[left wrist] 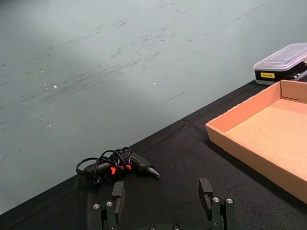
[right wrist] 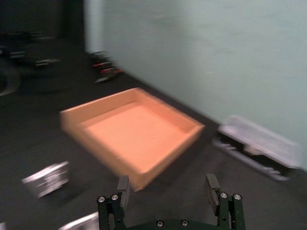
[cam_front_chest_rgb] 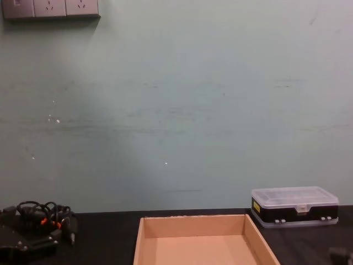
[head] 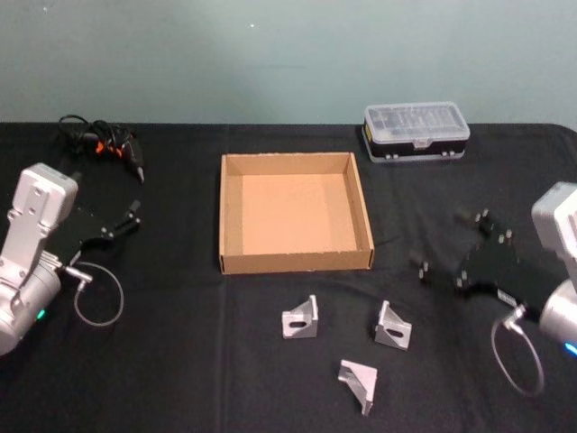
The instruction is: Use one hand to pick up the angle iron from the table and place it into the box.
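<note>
Three silver angle irons lie on the black table [head: 180, 361] in front of the box: one [head: 299, 318] at the left, one [head: 393, 327] at the right, one [head: 359, 384] nearest me. The tan cardboard box [head: 295, 262] sits mid-table, empty. My right gripper [head: 453, 244] hovers open to the right of the box, behind the right angle iron, holding nothing. In the right wrist view its open fingers [right wrist: 123, 184] face the box [right wrist: 105, 143] and an angle iron [right wrist: 46, 178]. My left gripper [head: 122, 221] stands open at the far left, well away from the box [left wrist: 249, 153].
A small clear-lidded black case [head: 416, 131] stands behind the box at the back right. A black glue gun with a coiled cord [head: 101, 144] lies at the back left, just beyond the left gripper [left wrist: 162, 191]. A pale green wall rises right behind the table.
</note>
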Controlling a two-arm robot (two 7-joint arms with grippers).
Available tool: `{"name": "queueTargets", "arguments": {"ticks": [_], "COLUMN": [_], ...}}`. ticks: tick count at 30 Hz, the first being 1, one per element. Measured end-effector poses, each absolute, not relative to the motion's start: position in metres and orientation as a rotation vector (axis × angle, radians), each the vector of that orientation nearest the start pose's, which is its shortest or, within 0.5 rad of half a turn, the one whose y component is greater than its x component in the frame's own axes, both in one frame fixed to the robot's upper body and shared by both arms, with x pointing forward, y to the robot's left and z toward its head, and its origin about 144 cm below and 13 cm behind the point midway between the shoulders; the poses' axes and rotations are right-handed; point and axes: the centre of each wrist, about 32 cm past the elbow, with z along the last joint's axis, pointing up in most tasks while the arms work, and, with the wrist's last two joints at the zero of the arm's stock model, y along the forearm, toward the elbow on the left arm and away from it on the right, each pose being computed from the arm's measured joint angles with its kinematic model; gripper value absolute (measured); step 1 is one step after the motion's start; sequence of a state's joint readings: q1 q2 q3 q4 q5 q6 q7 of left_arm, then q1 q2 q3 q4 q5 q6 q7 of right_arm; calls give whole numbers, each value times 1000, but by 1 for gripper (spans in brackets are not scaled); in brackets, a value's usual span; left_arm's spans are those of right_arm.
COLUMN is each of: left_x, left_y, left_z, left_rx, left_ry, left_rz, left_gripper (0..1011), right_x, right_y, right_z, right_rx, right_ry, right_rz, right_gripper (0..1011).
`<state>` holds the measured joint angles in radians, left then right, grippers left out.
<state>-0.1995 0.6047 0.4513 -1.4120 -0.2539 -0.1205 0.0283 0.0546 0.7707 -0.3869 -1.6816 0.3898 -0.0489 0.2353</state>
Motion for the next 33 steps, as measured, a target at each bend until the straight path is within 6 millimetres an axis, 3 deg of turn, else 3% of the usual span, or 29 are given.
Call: {"name": "queueTargets", "arguments": {"ticks": [6, 13, 33], "left_x": [489, 489, 489], "left_y": [310, 310, 310], "left_z": [1140, 1140, 1140], "left_rx": [304, 304, 305], "left_ry": [-285, -285, -285], "left_rz": [1248, 1248, 1248], "left_gripper": [1011, 1011, 1011], "right_x": [443, 452, 477], "right_y": [-332, -336, -328], "right_z": [1193, 1192, 1173], "right_rx": [-366, -424, -467], "right_ry": [-182, -124, 4], "right_rz": [-704, -519, -479], "right_gripper": [1003, 1003, 1003]}}
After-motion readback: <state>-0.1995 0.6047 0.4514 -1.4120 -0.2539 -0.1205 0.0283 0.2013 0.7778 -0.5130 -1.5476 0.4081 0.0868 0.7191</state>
